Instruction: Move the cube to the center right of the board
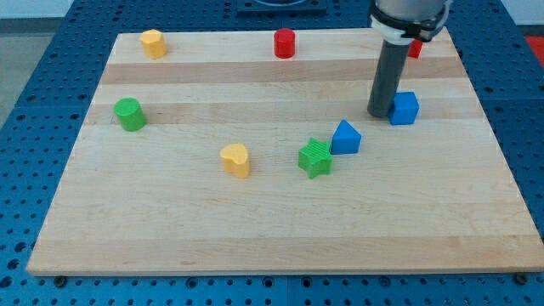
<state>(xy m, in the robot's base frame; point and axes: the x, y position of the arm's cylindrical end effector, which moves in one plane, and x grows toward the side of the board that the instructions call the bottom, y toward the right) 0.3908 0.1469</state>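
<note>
Where my tip (379, 113) rests on the desk (170, 229) | touching blue cube (405, 108) at its left | hand: none in view.

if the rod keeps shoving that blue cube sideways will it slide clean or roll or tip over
The blue cube probably slides rather than rolls: it sits on a flat face on the smooth wooden board. Tipping seems unlikely, since it looks squat and my tip meets it low, at its left side in the view. It may twist if the push lands off-centre.
</note>
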